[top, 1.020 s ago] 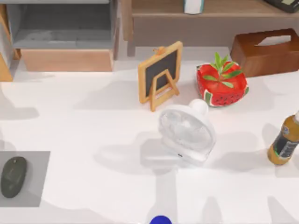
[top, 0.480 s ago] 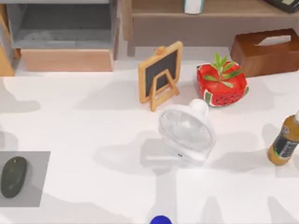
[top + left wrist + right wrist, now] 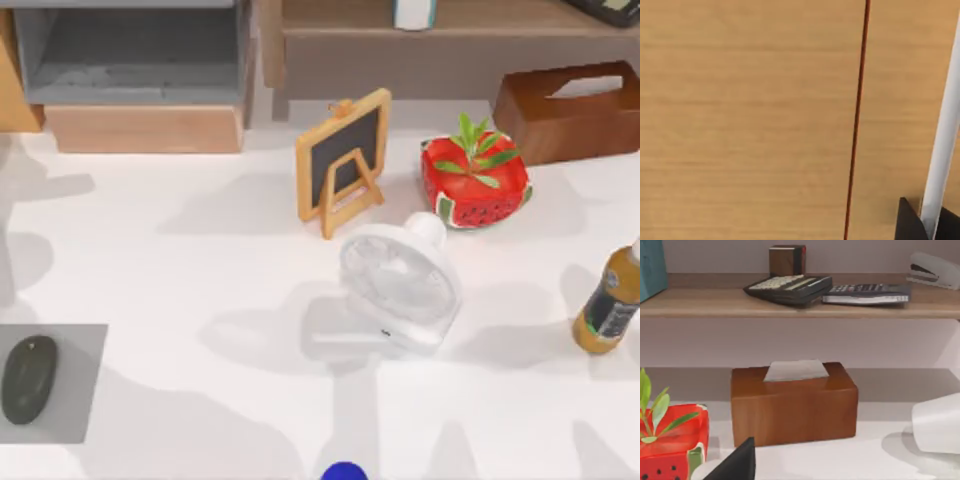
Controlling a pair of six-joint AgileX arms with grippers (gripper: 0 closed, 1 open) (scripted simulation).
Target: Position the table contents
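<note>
- On the table's [image 3: 180, 300] left edge, the smooth, dark grey-green oval mouse [image 3: 28, 378] lies on a flat grey square mat [image 3: 75, 380].
- Near the middle, a round white fan [image 3: 400, 280] lies beside a wood-framed chalkboard easel [image 3: 343, 160].
- Behind them sit a glossy watermelon-pattern pot [image 3: 475, 185] and a boxy wooden tissue box [image 3: 792, 402].
- Left wrist view: grained wood panel; whether either tool is open I cannot tell.

Fan [image 3: 400, 285], chalkboard [image 3: 343, 160] (easel-style), bottle [image 3: 608, 305]
</note>
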